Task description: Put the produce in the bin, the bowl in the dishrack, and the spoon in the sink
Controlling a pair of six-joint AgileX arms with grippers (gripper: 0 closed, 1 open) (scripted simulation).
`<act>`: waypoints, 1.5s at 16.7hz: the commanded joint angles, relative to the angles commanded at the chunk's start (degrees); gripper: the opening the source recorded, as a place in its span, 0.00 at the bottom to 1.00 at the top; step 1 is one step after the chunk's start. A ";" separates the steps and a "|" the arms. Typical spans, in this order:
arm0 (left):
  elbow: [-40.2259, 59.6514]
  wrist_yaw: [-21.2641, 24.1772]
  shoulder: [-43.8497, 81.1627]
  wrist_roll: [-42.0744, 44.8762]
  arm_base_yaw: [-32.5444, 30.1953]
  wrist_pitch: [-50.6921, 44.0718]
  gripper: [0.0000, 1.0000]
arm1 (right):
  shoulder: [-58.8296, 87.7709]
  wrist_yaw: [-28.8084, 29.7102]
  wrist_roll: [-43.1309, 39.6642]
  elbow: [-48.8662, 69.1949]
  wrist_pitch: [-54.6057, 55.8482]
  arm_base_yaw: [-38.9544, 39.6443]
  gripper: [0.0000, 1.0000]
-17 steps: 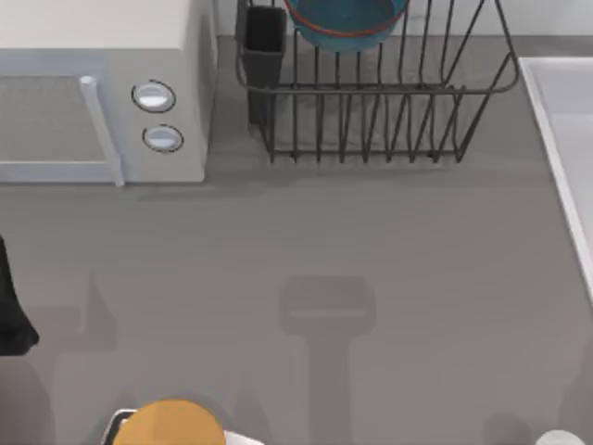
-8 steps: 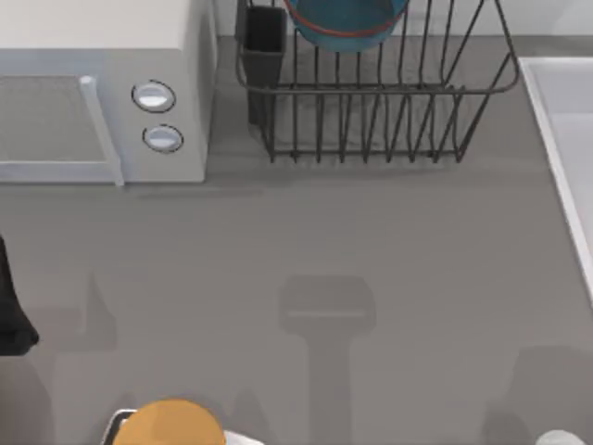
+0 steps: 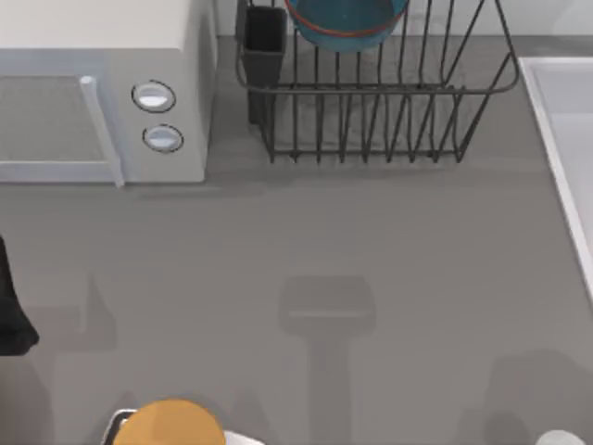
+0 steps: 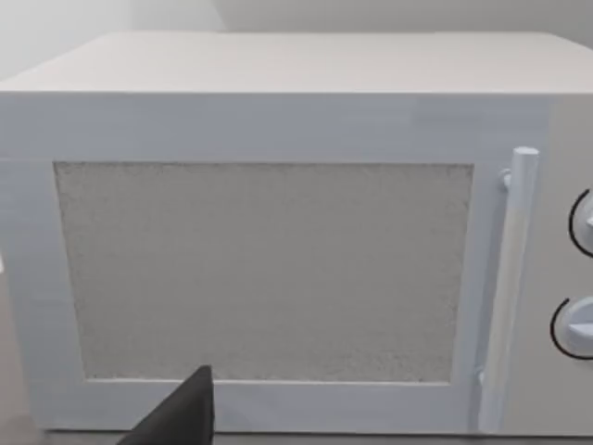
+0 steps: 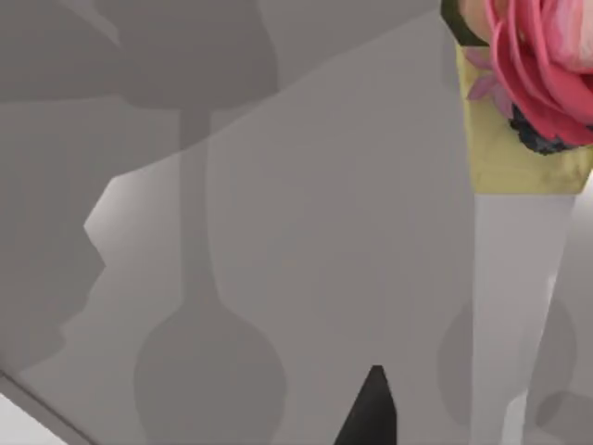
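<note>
The blue-teal bowl [image 3: 345,20] with its reddish rim sits inside the dark wire dishrack [image 3: 375,93] at the back of the table. The pale sink [image 3: 563,139] runs along the right edge. My left arm [image 3: 11,315] rests at the table's left edge, and a dark part of my left gripper [image 4: 181,417] faces the microwave door. A dark tip of my right gripper [image 5: 371,413] hangs over a pale grey surface crossed by shadows, one of them spoon-shaped. Beside it lies a long pale strip [image 5: 514,306] with a yellow, pink-flowered end; I cannot tell whether it is the spoon. The produce is out of view.
A white microwave [image 3: 102,93] with two round knobs fills the back left. A black utensil cup [image 3: 264,46] stands at the rack's left corner. An orange round object [image 3: 171,425] lies at the front edge, and a small white shape [image 3: 558,438] at the front right.
The shadow at the table's front right has grown and spread upward. Nothing else has visibly moved.
</note>
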 joint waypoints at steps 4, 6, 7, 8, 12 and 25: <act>0.00 0.00 0.00 0.00 0.00 0.00 1.00 | 5.62 0.08 0.43 5.98 -2.58 0.89 0.00; 0.00 0.00 0.00 0.00 0.00 0.00 1.00 | 11.24 0.16 0.82 12.59 -5.18 1.81 0.00; 0.00 0.00 0.00 0.00 0.00 0.00 1.00 | 14.54 0.20 1.11 16.78 -6.69 2.36 0.00; 0.00 0.00 0.00 0.00 0.00 0.00 1.00 | 18.13 0.24 1.48 21.53 -8.31 2.98 0.00; 0.00 0.00 0.00 0.00 0.00 0.00 1.00 | 34.33 0.37 3.61 44.71 -15.72 5.69 0.00; 0.00 0.00 0.00 0.00 0.00 0.00 1.00 | 75.28 0.92 15.12 107.71 -32.02 14.35 0.00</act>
